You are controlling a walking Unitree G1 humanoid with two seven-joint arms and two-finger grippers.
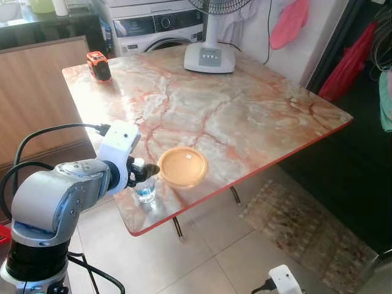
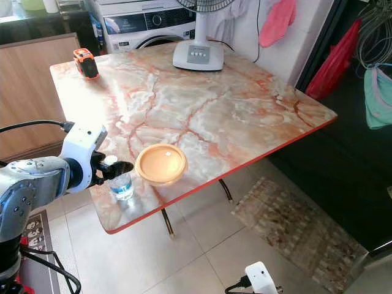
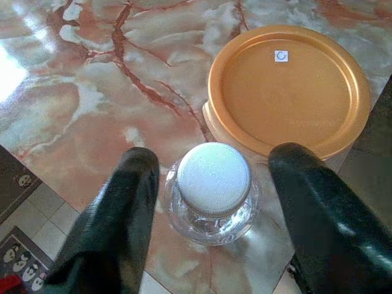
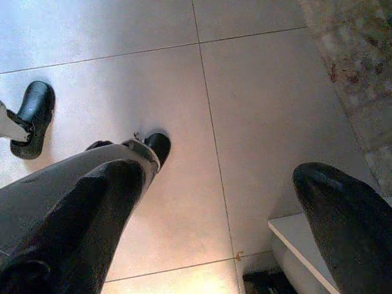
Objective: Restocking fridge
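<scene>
text: none legible | orange lid (image 3: pixel 288 92): small white sticker (image 3: pixel 281 56) with a round mark, unreadable | washing machine (image 1: pixel 156 27) panel: too blurred to read

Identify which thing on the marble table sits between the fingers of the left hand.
The small clear water bottle with the white cap, near the table's front edge. The orange-lidded container sits just beyond the left hand; the orange tape measure lies far off.

A small clear water bottle (image 3: pixel 212 195) with a white screw cap stands upright near the front left corner of the marble table (image 1: pixel 245 116), holding a little water at its base. Just beside it (touching or nearly so, hard to tell) sits a round orange-lidded container (image 1: pixel 182 166), lid on and flat, slightly farther in from the table's edge.
</scene>
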